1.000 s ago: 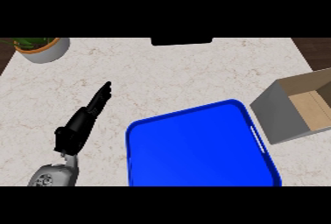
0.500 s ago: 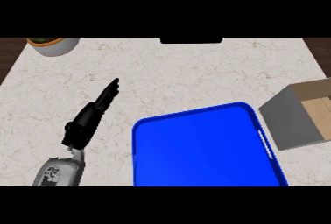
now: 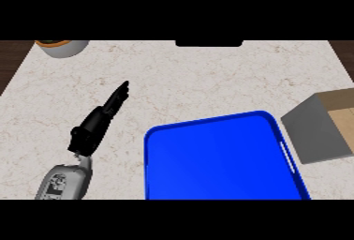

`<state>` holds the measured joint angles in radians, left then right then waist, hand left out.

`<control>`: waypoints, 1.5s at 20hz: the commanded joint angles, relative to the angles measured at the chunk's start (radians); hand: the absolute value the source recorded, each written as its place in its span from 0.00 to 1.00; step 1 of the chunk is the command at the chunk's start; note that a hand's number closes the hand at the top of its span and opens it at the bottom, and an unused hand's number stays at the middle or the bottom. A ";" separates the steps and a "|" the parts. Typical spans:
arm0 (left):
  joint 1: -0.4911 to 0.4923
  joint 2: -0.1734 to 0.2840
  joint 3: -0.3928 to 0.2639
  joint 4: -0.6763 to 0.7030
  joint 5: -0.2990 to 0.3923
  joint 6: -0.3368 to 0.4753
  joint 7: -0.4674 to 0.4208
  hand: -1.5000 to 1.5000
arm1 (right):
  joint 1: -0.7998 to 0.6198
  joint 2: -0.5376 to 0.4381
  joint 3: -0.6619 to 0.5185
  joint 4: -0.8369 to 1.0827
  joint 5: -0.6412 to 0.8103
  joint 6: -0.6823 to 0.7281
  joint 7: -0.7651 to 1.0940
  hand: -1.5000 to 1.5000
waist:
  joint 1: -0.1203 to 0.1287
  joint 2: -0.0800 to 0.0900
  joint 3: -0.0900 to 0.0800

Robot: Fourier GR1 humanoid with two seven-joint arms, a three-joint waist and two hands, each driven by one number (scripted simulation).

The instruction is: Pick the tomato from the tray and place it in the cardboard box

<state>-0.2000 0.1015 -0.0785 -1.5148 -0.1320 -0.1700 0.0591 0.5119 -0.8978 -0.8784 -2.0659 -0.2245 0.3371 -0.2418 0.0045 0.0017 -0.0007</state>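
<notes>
Marble counter (image 3: pixel 207 79): blue tray (image 3: pixel 217 161) right of left hand (image 3: pixel 97 124), fingers straight.

The left hand (image 3: pixel 99 122) rises from its grey forearm at the view's lower left, fingers straight and together, pointing up and right, holding nothing.

Cardboard box (image 3: pixel 325 126) cut off right

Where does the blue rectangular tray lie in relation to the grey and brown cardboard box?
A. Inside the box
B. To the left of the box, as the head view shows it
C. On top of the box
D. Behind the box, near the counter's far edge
B. The blue rectangular tray lies flat on the marble counter, and the grey and brown cardboard box stands beside its right rim.
</notes>
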 commanded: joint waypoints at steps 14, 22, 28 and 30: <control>-0.005 0.007 0.011 0.024 -0.006 -0.039 -0.026 0.50 | -0.439 0.007 0.507 0.326 0.481 -0.196 0.033 1.00 | 0.005 0.001 0.001; 0.008 -0.041 -0.023 -0.011 -0.035 0.002 0.012 0.50 | -0.646 0.076 0.641 0.636 0.491 -0.142 0.104 0.00 | 0.018 0.004 0.001; 0.012 -0.018 -0.001 -0.027 -0.013 -0.032 0.008 0.50 | -0.811 0.171 0.711 0.831 0.536 -0.126 0.052 0.00 | 0.010 0.001 0.001; -0.042 -0.024 0.014 -0.028 0.002 -0.030 0.070 0.50 | -0.850 0.180 0.681 0.898 0.484 -0.104 -0.005 0.00 | 0.016 0.003 0.002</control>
<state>-0.2023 0.0798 -0.0792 -1.5345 -0.1464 -0.1932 0.0773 -0.2241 -0.7645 -0.2092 -1.2966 0.2831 0.2137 -0.2141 0.0135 -0.0009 -0.0066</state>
